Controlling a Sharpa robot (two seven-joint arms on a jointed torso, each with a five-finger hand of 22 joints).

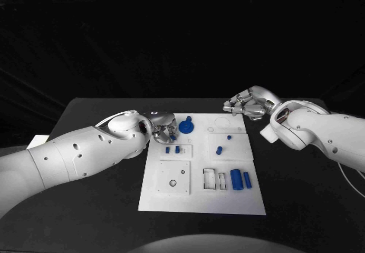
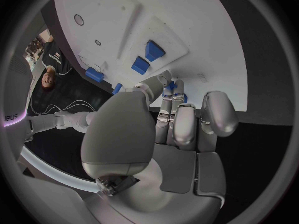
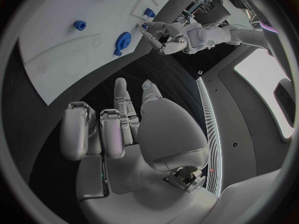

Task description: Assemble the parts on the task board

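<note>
desk (image 1: 91, 211): black; carries the task board in the middle
task board (image 1: 201, 203): white plate, lies flat btw. both arms; several recesses on it look unfilled, so job judged partway at most
left hand (image 1: 162, 132): at board's far-left corner; fingers (image 2: 169, 87) pinch a small blue part (image 2: 171, 85), held just above the board near two blue pegs
right hand (image 1: 247, 105): hovers off the board's far-right corner, over desk; fingers (image 3: 118, 112) loosely curled but apart, holding nothing
blue gear (image 1: 186, 126): lies at far edge of board, just beside left hand; seated or loose, can't tell
two cylinders (image 1: 241, 179): lie side by side, near-right area of board; look not yet placed
two blue pegs (image 1: 172, 150): stand in the small left block; look done
peg pair mid-board (image 1: 220, 146): stands in the centre-right block; prob. done
left to do (est.): seat the pinched part; cylinders; empty slots
</note>
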